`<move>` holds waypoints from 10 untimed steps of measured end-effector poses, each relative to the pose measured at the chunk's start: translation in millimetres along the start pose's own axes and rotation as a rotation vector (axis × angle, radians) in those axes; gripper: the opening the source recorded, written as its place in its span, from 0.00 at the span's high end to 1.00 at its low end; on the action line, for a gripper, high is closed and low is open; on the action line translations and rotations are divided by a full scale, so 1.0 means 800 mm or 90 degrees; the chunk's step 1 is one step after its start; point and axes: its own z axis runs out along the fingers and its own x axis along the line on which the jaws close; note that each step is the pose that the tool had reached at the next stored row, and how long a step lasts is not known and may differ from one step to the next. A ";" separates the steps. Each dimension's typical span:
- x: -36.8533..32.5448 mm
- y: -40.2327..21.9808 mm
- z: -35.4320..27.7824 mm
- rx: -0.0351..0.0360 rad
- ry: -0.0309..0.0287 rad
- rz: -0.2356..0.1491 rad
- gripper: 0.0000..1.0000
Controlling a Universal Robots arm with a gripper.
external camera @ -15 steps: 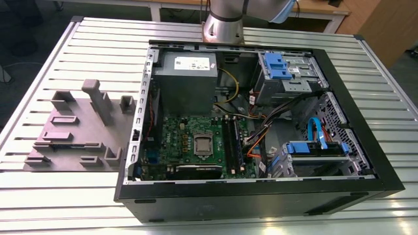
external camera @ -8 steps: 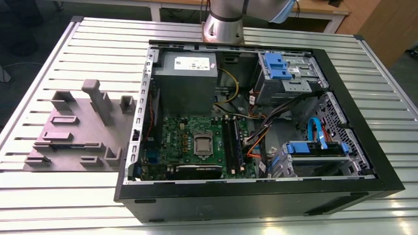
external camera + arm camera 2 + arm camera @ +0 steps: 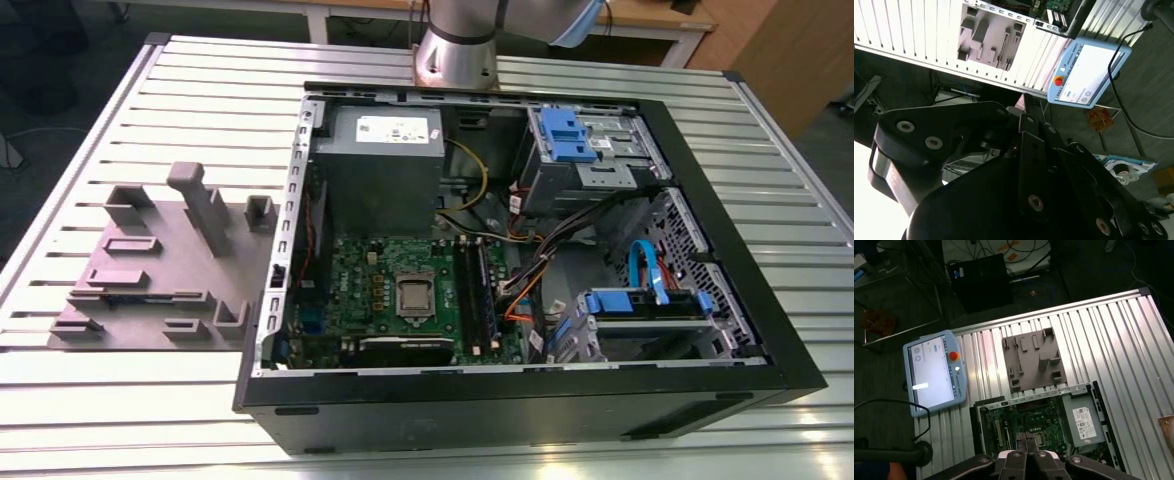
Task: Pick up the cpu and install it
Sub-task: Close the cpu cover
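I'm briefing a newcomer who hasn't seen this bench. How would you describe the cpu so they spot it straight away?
Start at the open computer case on the slatted table, then find the green board on its floor. Near the board's middle, the cpu is the small silvery square inside a dark frame, far smaller than the grey labelled box.

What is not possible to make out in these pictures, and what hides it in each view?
1. Silvery-grey square chip, apparently the cpu, in the green circuit board's socket: too small in the exterior view to tell whether it is seated.
2. Green circuit board, first wrist view: partly covered by the black hand.
3. Silver arm column: cut off by the exterior view's top edge.
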 end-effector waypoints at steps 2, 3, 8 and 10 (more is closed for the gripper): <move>-0.0001 -0.0003 0.0010 0.0081 -0.0018 0.000 0.90; -0.0002 -0.0005 0.0017 0.0173 -0.0039 0.001 0.90; -0.0003 -0.0009 0.0028 0.0325 -0.0074 0.001 0.90; -0.0003 -0.0009 0.0030 0.0333 -0.0076 0.001 0.90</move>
